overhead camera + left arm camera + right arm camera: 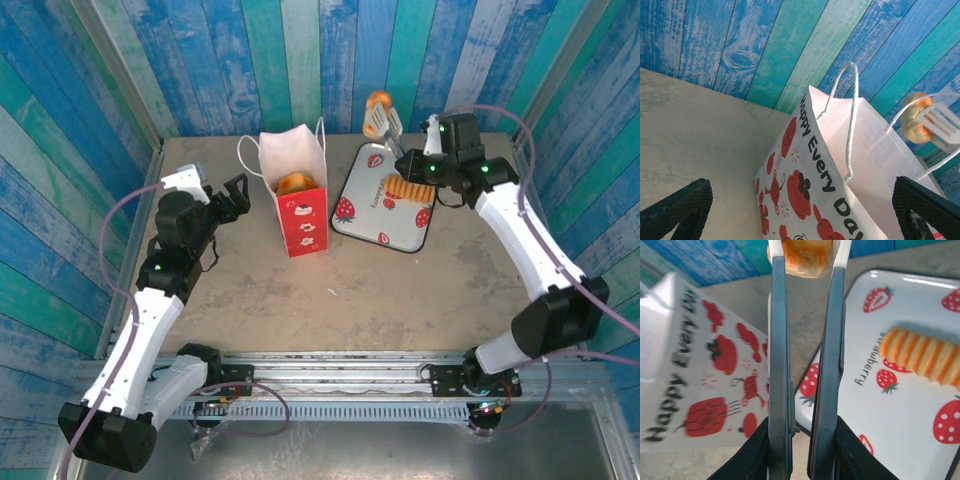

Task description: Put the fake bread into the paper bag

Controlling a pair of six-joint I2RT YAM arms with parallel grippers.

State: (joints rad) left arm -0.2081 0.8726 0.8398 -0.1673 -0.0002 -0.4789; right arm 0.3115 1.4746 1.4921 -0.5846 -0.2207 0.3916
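Up at two o'clock from the paper bag [303, 225], the right gripper [380, 118] clamps tongs holding a golden pastry [377, 101] near the far edge of the strawberry tray [365, 185], where a ridged loaf [405, 190] lies. At the bag's nine o'clock the left gripper [238, 195] gapes wide; another pastry [294, 183] sits inside the bag.

Top external looks down from the near edge over the tabletop [250, 290]; both wrist views sit close, sharing the paper bag [810, 170].
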